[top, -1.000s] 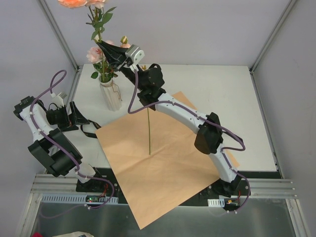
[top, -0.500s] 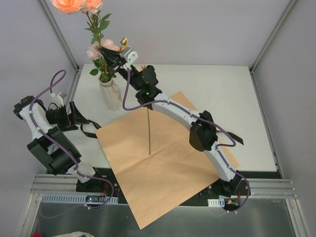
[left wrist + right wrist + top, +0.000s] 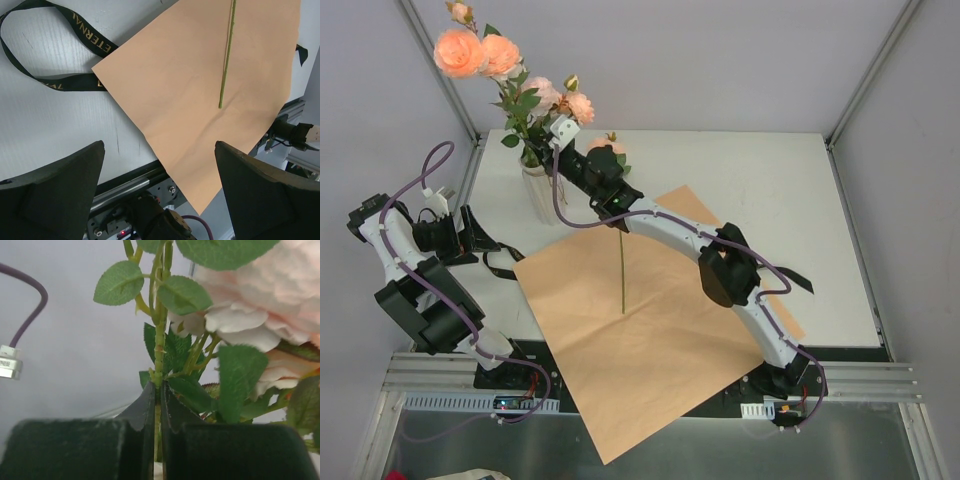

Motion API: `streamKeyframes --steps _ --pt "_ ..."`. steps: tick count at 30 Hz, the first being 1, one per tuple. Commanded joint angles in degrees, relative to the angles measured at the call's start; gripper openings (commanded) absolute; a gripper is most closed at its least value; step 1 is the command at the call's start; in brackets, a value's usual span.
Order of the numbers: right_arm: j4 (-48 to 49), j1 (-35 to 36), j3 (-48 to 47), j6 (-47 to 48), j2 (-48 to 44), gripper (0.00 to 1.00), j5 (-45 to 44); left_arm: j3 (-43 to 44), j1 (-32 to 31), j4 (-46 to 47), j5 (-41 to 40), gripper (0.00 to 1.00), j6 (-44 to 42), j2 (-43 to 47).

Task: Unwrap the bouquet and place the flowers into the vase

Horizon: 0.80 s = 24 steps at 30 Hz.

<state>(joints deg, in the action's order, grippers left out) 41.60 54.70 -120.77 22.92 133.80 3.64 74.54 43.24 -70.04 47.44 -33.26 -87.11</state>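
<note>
The bouquet's wrapping paper (image 3: 640, 330) lies flat and open on the table, tan side up, with one rose's green stem (image 3: 622, 265) on it. The whitish vase (image 3: 544, 196) stands at the back left and holds the flowers (image 3: 532, 100), peach-pink roses with green leaves. My right gripper (image 3: 553, 138) hovers just above the vase mouth, shut on a rose stem (image 3: 159, 365); pale roses (image 3: 260, 305) fill that view's right side. Over the table's left edge my left gripper (image 3: 159, 150) stands open and holds nothing.
The black ribbon (image 3: 60, 55) lies loose on the white table, left of the paper (image 3: 200, 90). The green stem (image 3: 226, 60) shows in the left wrist view too. Frame posts and grey walls close in the back and sides.
The right arm has brought the held rose stem down to the vase, so the blooms sit lower. The left arm has not moved.
</note>
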Motion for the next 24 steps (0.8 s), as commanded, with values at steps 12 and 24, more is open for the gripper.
streamKeyframes --steps 12,24 --pt "-29.82 0.15 8.78 -7.8 -17.42 0.54 -3.29 1.22 0.53 -3.17 2.22 0.92 -1.73 1.68" --pt "-50.64 -4.24 17.33 -11.4 -23.5 0.65 -14.0 0.6 0.53 -3.17 2.57 0.91 -1.46 2.39"
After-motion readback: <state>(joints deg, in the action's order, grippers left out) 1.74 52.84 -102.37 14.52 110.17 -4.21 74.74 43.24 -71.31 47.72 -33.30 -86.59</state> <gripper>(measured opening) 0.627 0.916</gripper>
